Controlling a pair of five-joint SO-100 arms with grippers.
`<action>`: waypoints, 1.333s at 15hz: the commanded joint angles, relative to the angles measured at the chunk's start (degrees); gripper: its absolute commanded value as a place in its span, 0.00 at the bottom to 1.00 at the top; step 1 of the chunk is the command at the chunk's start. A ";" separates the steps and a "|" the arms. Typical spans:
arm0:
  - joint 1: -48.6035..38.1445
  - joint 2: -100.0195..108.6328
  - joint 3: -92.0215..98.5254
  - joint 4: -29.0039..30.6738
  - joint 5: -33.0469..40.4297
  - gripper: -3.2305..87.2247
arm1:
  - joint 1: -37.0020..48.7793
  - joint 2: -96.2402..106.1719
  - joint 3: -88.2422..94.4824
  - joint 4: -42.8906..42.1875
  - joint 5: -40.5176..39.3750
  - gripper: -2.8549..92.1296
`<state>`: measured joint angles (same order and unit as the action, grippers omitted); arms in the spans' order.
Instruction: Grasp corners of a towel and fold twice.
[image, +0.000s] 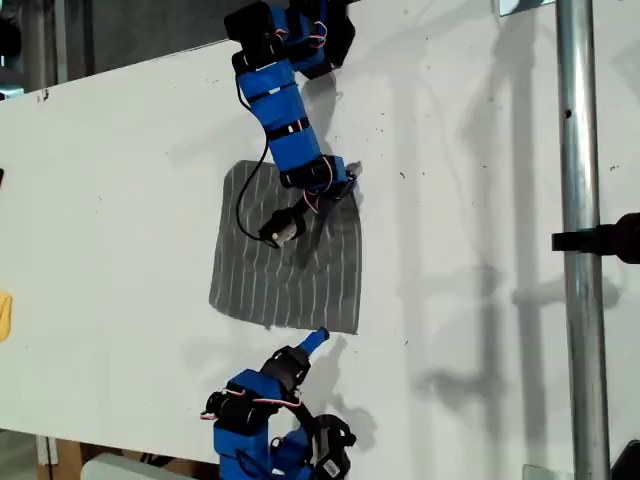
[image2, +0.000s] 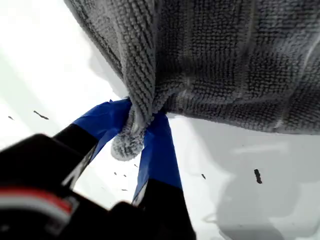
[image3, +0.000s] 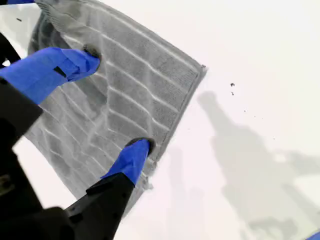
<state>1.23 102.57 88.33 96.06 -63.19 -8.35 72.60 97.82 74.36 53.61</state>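
Grey terry cloth with thin white stripes, the roughly square towel (image: 285, 262) lies on the white table (image: 120, 200) near the middle of the exterior view, mostly flat. One corner (image: 347, 178), at the upper right of the cloth in the exterior view, is bunched and lifted off the surface. My first gripper (image2: 135, 137), wrapped in blue tape, has that corner pinched tight between its two fingers (image2: 159, 150), the fabric gathered into a knot there and hanging away from it. Its arm reaches in from the exterior view's top. My second gripper (image3: 112, 102) comes from the arm at the exterior view's bottom; its blue fingers (image3: 131, 159) stand wide apart over the towel near another corner (image3: 200, 70), with nothing between them. From the exterior view I cannot tell whether those tips touch the cloth. A metal pole (image: 580, 240) stands upright at the exterior view's right.
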 joint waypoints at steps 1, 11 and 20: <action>0.62 -3.52 -3.08 -0.79 0.88 0.37 | 0.62 0.62 -2.55 1.76 -0.62 0.03; 0.09 -35.16 -14.85 -12.83 -1.41 0.36 | 0.35 0.62 -12.74 8.35 -0.18 0.03; 0.00 -34.89 0.44 -25.93 -6.94 0.27 | 0.26 1.49 -13.18 8.96 -0.18 0.03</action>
<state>1.41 65.13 86.13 74.97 -69.17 -8.09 72.33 88.51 82.62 53.61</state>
